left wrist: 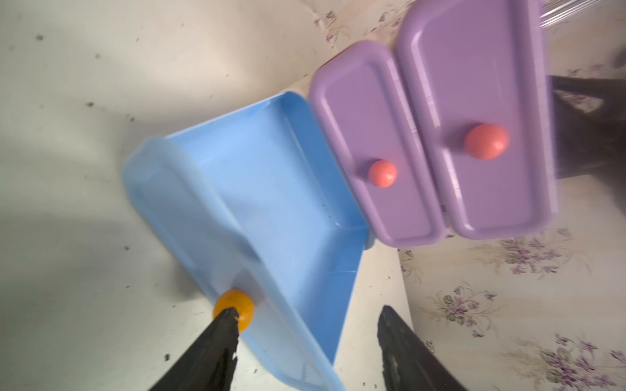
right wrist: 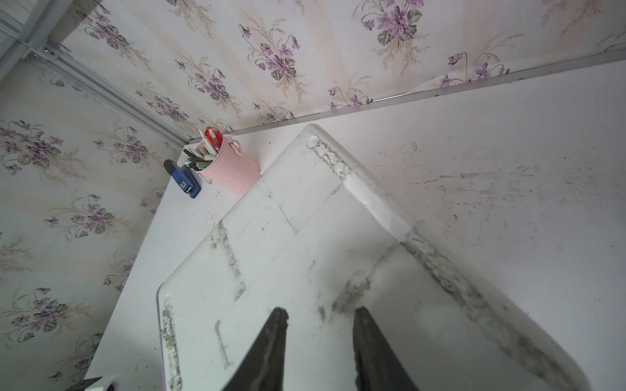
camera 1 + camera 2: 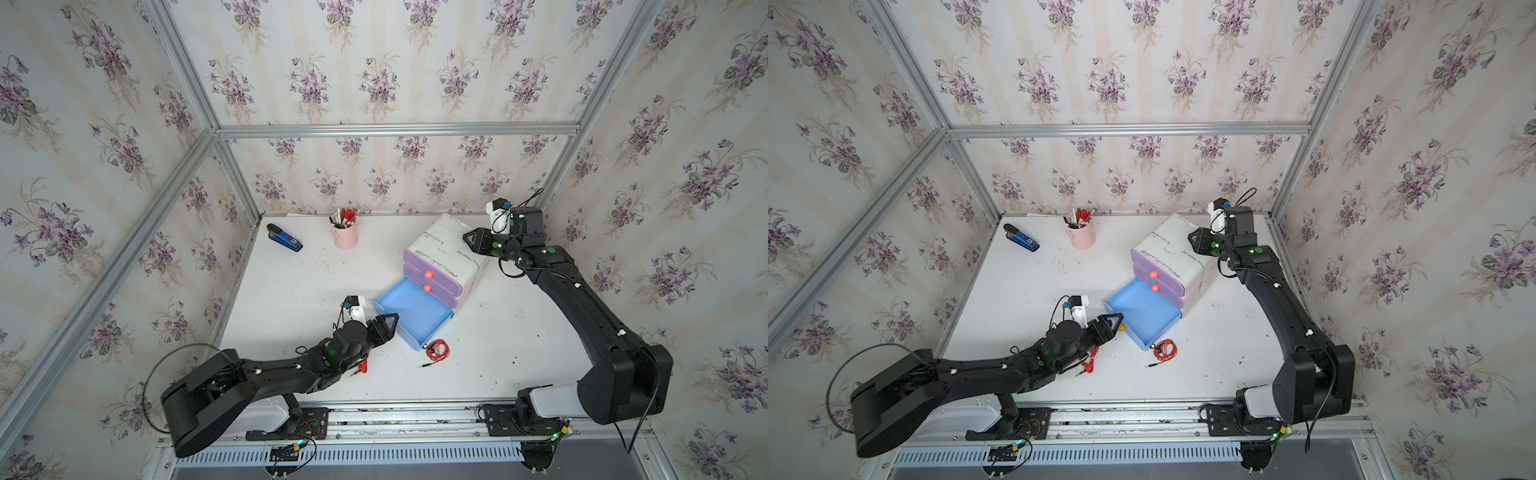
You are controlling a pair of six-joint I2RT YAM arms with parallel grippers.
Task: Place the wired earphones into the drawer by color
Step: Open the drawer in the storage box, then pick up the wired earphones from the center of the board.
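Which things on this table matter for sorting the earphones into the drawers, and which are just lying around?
For the job: red earphones by the drawer; half-hidden red earphones; open blue drawer; drawer cabinet.
Lying about: stapler; pink pen cup.

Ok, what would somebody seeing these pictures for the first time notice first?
The blue drawer, pulled out empty from the bottom of the white cabinet mid-table, with the left gripper open at its orange knob. Next, the red earphones coiled on the table off the drawer's front corner, and a second red bundle half hidden under the left arm.
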